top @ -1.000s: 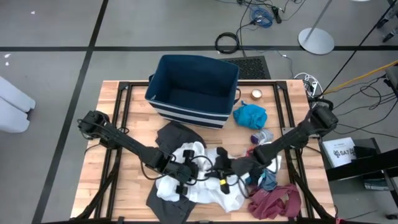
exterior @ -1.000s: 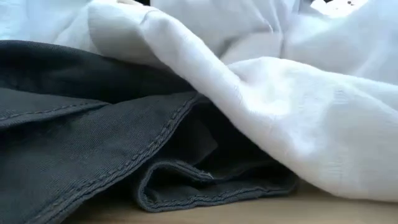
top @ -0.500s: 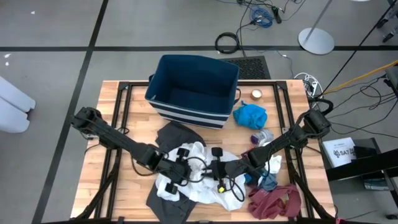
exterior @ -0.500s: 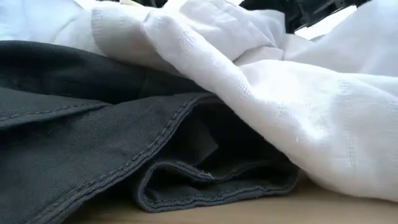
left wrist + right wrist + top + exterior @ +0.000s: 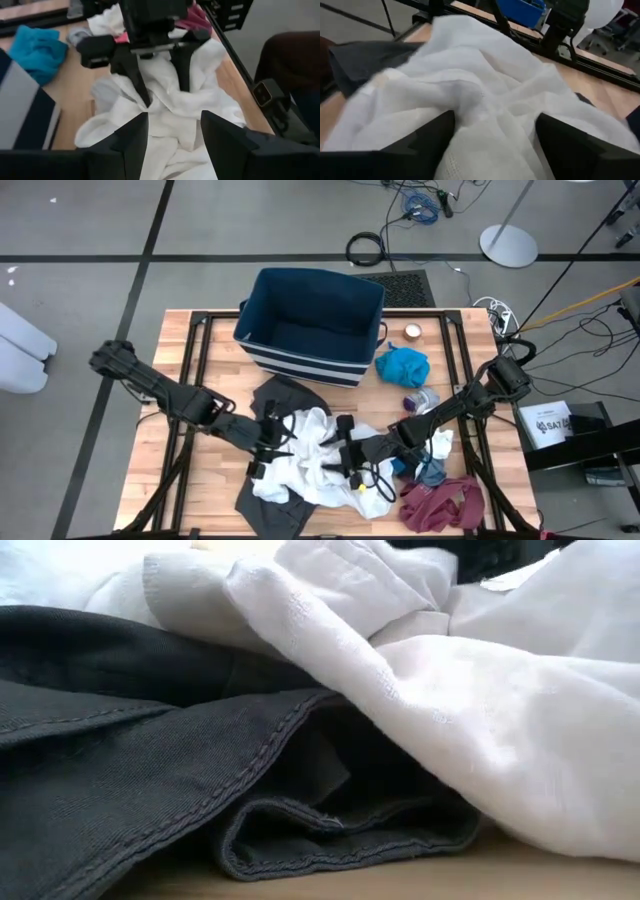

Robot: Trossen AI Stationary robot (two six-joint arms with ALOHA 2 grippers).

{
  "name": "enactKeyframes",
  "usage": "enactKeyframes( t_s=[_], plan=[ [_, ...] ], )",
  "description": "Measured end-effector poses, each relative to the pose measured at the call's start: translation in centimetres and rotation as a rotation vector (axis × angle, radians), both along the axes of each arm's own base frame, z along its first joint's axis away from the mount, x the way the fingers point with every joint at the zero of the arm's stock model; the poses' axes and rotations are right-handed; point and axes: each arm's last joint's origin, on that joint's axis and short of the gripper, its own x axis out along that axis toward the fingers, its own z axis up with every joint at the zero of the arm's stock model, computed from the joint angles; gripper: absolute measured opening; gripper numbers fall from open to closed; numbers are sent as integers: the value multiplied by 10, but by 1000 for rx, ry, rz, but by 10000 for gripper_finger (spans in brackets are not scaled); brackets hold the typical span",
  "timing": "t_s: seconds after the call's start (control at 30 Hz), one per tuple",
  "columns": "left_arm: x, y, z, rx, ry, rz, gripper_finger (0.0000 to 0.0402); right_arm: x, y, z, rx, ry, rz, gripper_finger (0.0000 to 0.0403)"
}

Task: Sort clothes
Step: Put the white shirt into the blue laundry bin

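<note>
A crumpled white garment lies on the table's near middle, partly over a dark grey garment. My left gripper hangs open above the white garment's left part, touching nothing. My right gripper is open, low over the garment from the right. A bright blue top lies right of the dark blue bin. A maroon top and grey-blue socks lie at the near right. My right gripper's open fingertips rest in the folds on top of the white garment. They come slanting down from the table's right. A ridge of cloth stands between the fingers, unpinched. The garment lies slack on the table.
The striped bin stands open at the table's far middle. A small round thing and small bits of cloth lie near the blue top. Bare wood shows at the left. Black frame rails run along both table sides.
Both grippers have opened and let go of the white garment. My left gripper has risen and drawn back toward the table's left edge. My right gripper has rolled about its own line and stayed low. The white garment has slumped onto the table.
</note>
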Motion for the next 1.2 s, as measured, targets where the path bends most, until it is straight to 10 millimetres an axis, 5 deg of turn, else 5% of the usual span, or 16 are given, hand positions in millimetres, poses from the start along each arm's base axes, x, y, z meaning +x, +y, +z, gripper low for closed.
enactKeyframes(
  t_s=[0.17,0.43,0.67,0.83,1.03,1.2],
  plan=[
    [-4,3,6,8,-27,14,191,21,-13,-12,-91,44,30,277],
    [-5,4,6,14,-24,20,191,80,-17,-39,-222,261,136,277],
    [-6,4,6,16,-20,20,191,114,-16,-73,-59,599,120,277],
    [-6,4,6,12,-19,23,191,118,-20,-84,62,710,43,270],
    [-6,4,6,12,-17,23,191,116,-24,-81,130,743,3,202],
    [-6,4,6,11,-16,24,191,115,-25,-81,131,762,10,87]
  ],
)
